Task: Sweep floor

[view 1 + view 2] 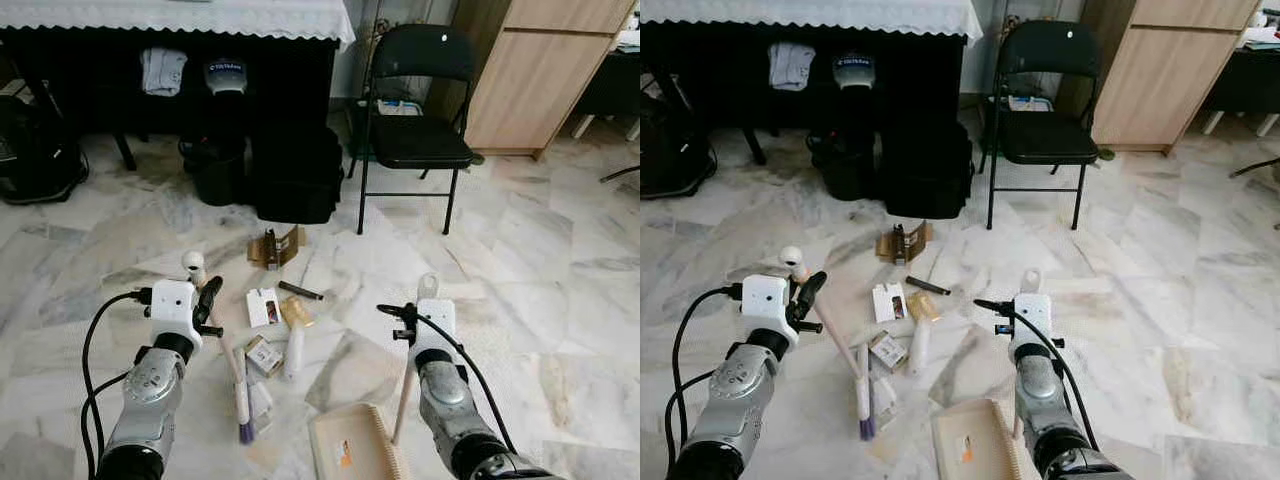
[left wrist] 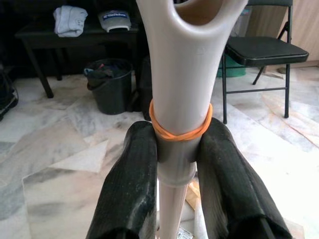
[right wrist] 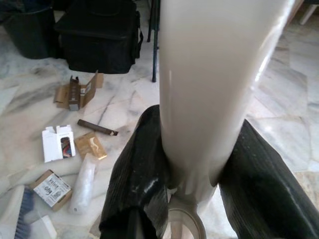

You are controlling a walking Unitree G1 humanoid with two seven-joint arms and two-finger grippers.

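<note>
My left gripper point(image 2: 175, 149) is shut on the cream handle of a broom point(image 1: 228, 352), just below an orange rubber band point(image 2: 180, 130). The handle slopes down to a purple-bristled head point(image 1: 245, 430) on the marble floor. Shut on the pale handle point(image 3: 209, 99) of a beige dustpan point(image 1: 345, 445), my right gripper point(image 3: 194, 169) holds the pan flat on the floor in front of me. Between the arms lies litter: a white box point(image 1: 262, 307), a gold packet point(image 1: 296, 312), a dark stick point(image 1: 300, 290), a white tube point(image 1: 294, 350), a small printed box point(image 1: 264, 355) and torn brown cardboard point(image 1: 275, 247).
A black folding chair point(image 1: 420, 100) stands ahead to the right. A black bag point(image 1: 297, 170) and a dark bin point(image 1: 217, 170) sit under a table with a white cloth point(image 1: 180, 18). A wooden cabinet point(image 1: 540, 70) is at far right, a black backpack point(image 1: 35, 150) at far left.
</note>
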